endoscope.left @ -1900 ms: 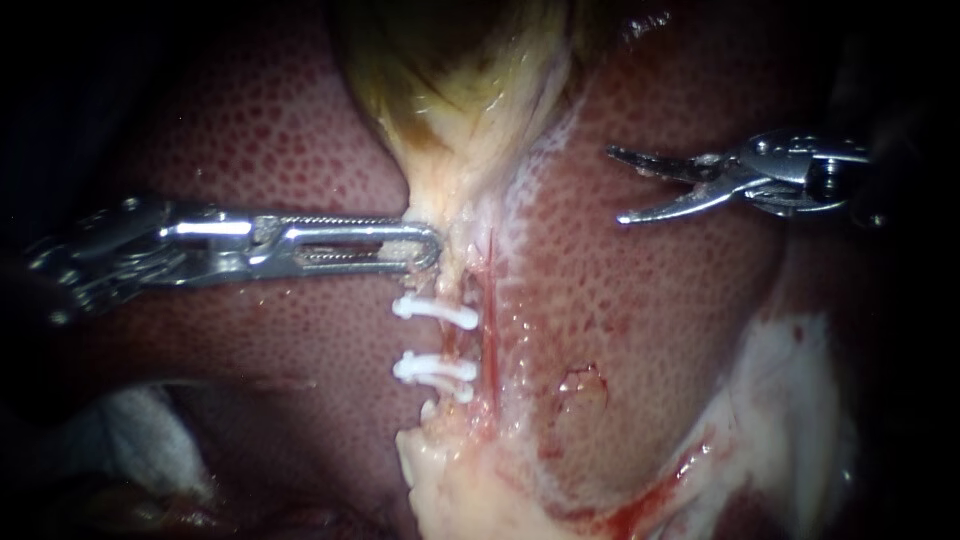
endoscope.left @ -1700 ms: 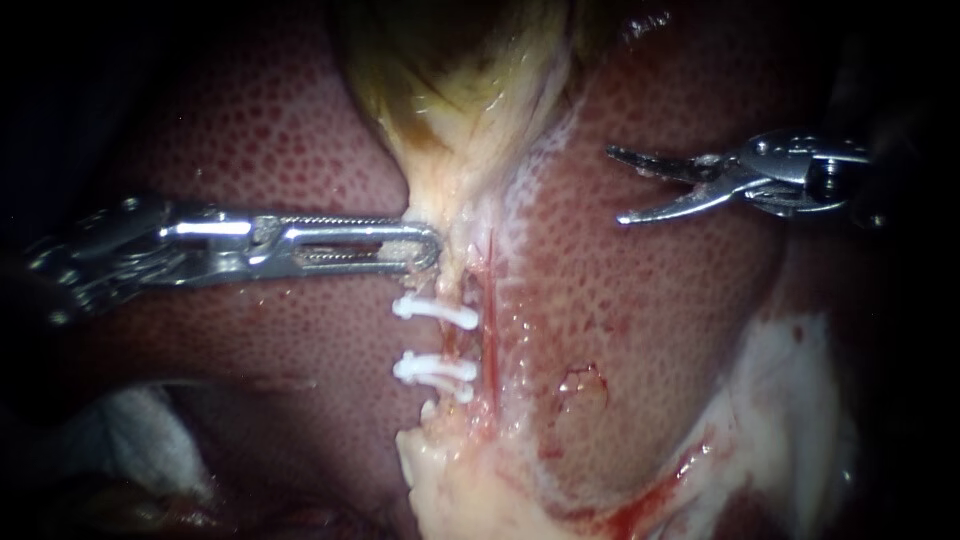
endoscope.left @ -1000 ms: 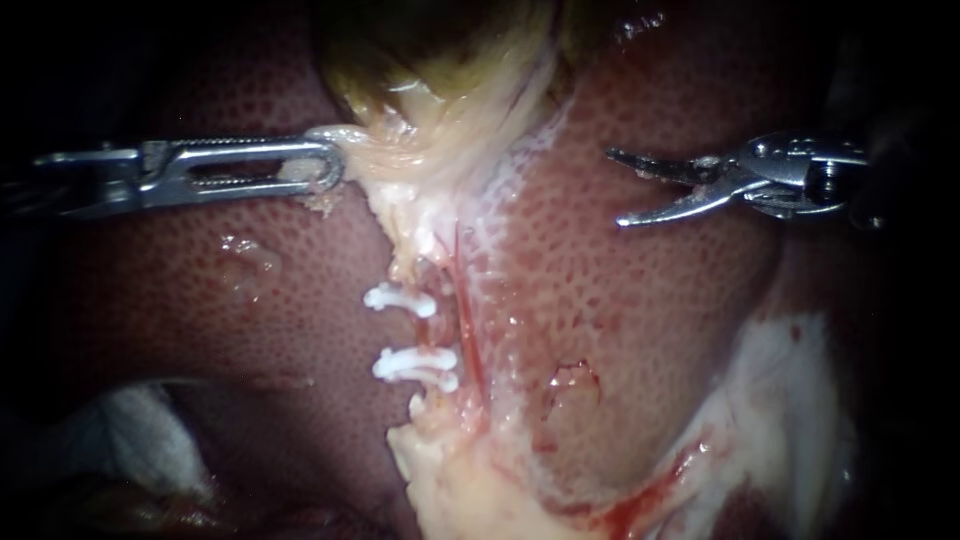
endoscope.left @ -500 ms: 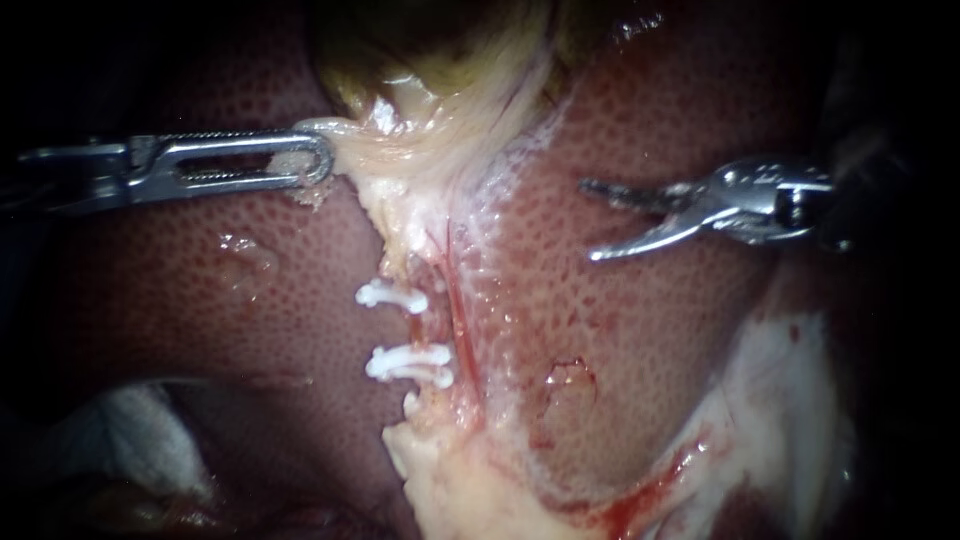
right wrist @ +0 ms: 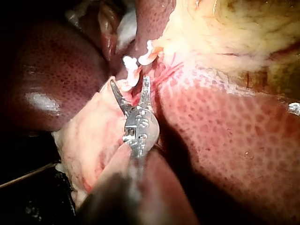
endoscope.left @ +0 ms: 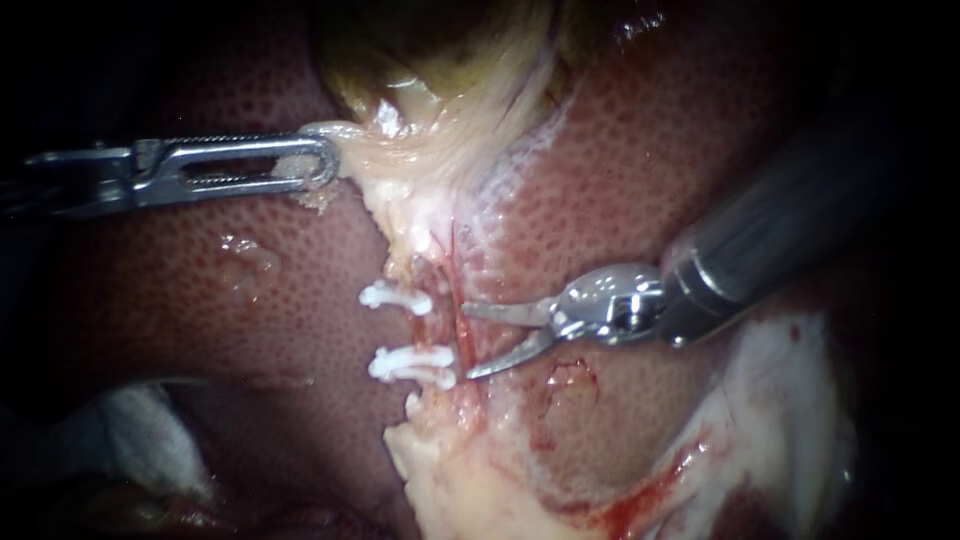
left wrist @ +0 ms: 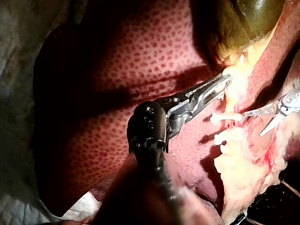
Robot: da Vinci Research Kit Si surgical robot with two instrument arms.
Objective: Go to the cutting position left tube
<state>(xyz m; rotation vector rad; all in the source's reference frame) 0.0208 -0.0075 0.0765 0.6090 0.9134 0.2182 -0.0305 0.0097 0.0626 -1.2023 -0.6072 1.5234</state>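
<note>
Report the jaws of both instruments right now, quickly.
Left instrument: shut on the gallbladder at its neck.
Right instrument: open, holding nothing, tips beside the clips.

Endoscope close over the liver (endoscope.left: pixel 200 300), facing straight onto it, left wrist camera looking along the left instrument (left wrist: pixel 224 83) toward the gallbladder (left wrist: pixel 253 14), right wrist camera nearer, behind the right instrument (right wrist: pixel 129 80), all three sharing the white clips (endoscope.left: pixel 410 362).
</note>
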